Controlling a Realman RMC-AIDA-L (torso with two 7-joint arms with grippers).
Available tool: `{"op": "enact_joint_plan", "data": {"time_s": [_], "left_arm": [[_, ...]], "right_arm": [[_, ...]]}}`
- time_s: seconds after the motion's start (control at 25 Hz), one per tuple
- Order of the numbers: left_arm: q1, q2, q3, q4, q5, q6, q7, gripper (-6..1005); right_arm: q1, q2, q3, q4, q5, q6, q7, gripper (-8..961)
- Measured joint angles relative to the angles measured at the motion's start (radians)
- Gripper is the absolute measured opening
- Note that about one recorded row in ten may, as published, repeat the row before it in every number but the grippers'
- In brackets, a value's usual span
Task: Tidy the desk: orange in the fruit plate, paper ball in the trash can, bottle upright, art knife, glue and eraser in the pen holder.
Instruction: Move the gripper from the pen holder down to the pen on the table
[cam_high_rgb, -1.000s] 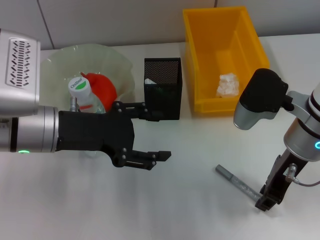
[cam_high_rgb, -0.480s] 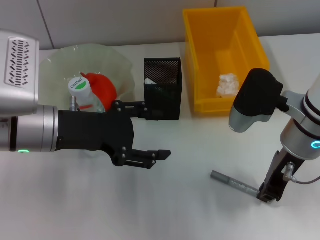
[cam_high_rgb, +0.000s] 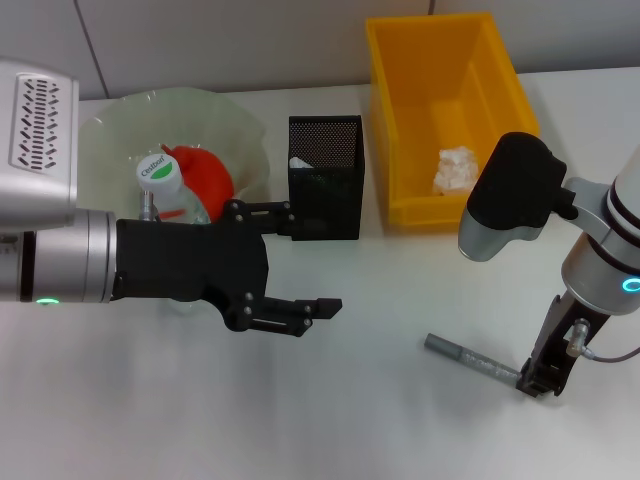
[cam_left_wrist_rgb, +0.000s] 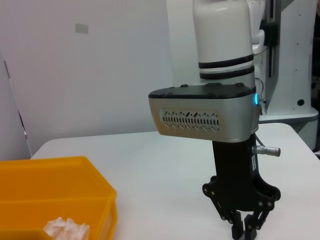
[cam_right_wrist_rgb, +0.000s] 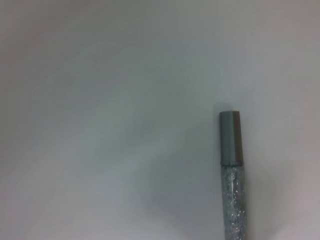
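Observation:
A grey pen-shaped art knife (cam_high_rgb: 470, 361) lies low over the table at the front right, and its capped end (cam_right_wrist_rgb: 231, 137) shows in the right wrist view. My right gripper (cam_high_rgb: 538, 379) is shut on its other end, pointing down. My left gripper (cam_high_rgb: 325, 270) hovers open and empty at mid-table, in front of the black mesh pen holder (cam_high_rgb: 325, 190). The bottle (cam_high_rgb: 162, 186) stands upright by the fruit plate (cam_high_rgb: 105, 140), which holds the orange (cam_high_rgb: 205, 176). The paper ball (cam_high_rgb: 455, 168) lies in the yellow trash can (cam_high_rgb: 400, 120). Glue and eraser are not clearly visible.
Something white (cam_high_rgb: 300, 162) pokes up inside the pen holder. The left wrist view shows the right arm's gripper (cam_left_wrist_rgb: 245, 231) standing on the table beside the yellow bin (cam_left_wrist_rgb: 55, 200). Bare white tabletop (cam_high_rgb: 330, 420) runs along the front.
The right gripper has closed on the art knife's end and shifted a little, swinging the knife's free end toward the left. The left arm has not moved.

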Motion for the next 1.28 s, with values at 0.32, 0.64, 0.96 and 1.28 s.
{"op": "enact_joint_plan", "data": {"time_s": [0.32,0.64,0.96,1.28], "left_arm": [[-0.005,0.0,0.007,0.0,0.0,-0.013,0.0,812],[-0.006,0.0,0.006,0.0,-0.001,-0.019,0.0,812],[-0.007,0.0,0.008,0.0,-0.002,-0.034,0.0,813],[-0.007,0.0,0.006,0.0,-0.003,-0.038,0.0,812]], "right_arm": [[-0.001,0.0,0.003,-0.002,-0.003,0.002,0.0,114],[-0.004,-0.001,0.011,-0.005,-0.02,0.006,0.0,109],[-0.008,-0.002,0.013,-0.009,-0.025,0.018,0.001,108],[-0.032,-0.003,0.04,-0.045,-0.029,0.036,0.001,106]]}}
